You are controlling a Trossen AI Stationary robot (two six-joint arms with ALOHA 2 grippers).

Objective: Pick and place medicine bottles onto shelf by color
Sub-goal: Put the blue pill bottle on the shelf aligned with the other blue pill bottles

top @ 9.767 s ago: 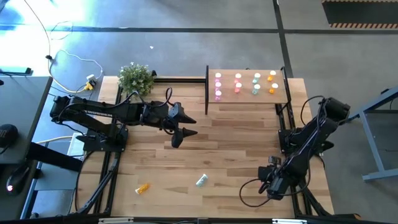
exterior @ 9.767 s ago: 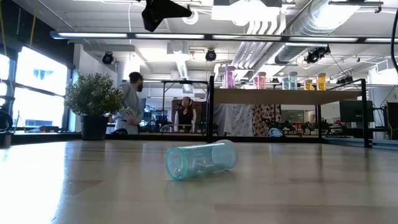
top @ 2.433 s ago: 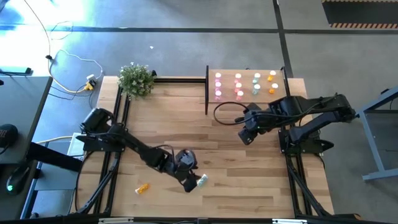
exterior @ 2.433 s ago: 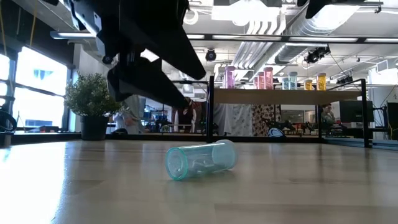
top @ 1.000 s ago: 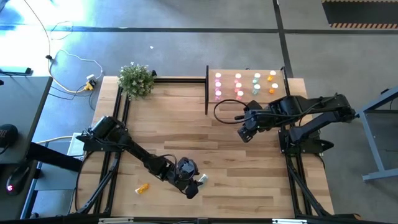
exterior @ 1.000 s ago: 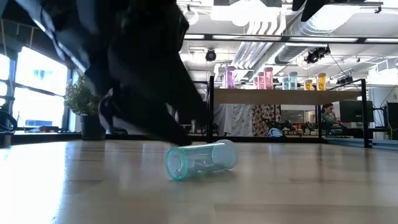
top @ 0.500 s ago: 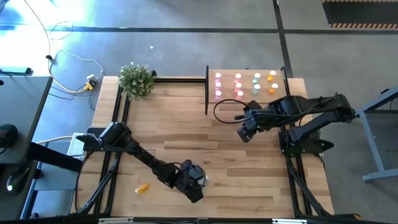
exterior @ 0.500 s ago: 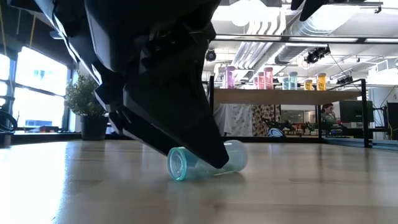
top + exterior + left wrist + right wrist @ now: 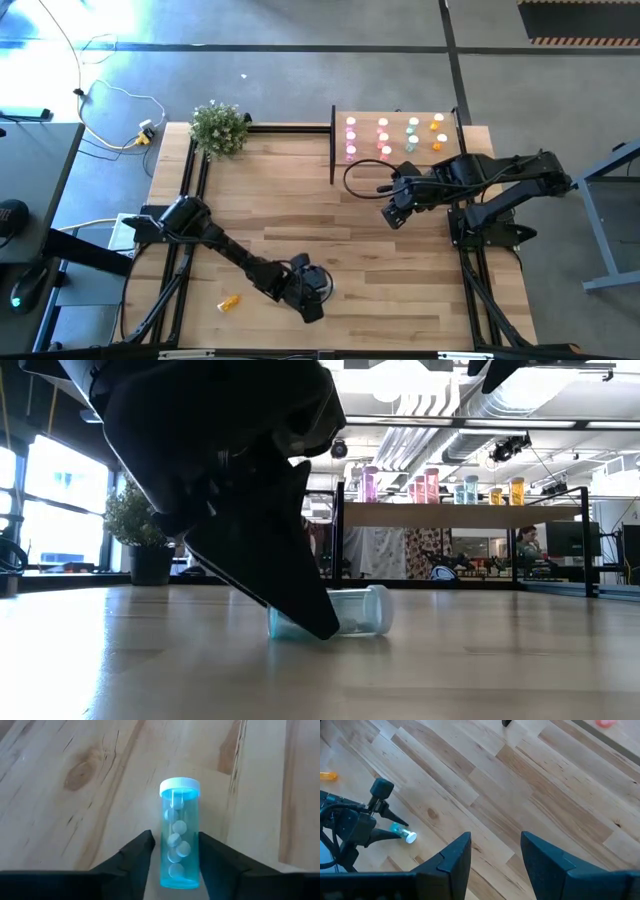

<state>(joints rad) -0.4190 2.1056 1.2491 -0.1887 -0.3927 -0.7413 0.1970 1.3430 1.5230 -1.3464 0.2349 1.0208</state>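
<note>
Where the high view looks down on the table (image 9: 400,300), the left gripper (image 9: 318,300) sits low near the front edge, far from the shelf (image 9: 398,137), covering the green bottle; an orange bottle (image 9: 230,300) lies on the boards beside it, on the side away from the shelf. The right gripper (image 9: 392,214) hangs just in front of the shelf, where rows of pink, green and orange bottles (image 9: 382,135) stand. A plant (image 9: 218,127) stands beside the shelf

From the low view, the left gripper (image 9: 325,622) is down at the green bottle (image 9: 358,610), which lies on its side on the table (image 9: 500,660), with the shelf (image 9: 460,513) behind

Through the left wrist view, the fingers (image 9: 139,855) stand on either side of the green bottle (image 9: 178,835), close against its body, white cap pointing away; whether they already squeeze it I cannot tell

On the right wrist view, the right gripper (image 9: 492,852) has its fingers spread with nothing between them, high above the table (image 9: 530,790), the left gripper (image 9: 395,827) and the green bottle (image 9: 402,832) below
</note>
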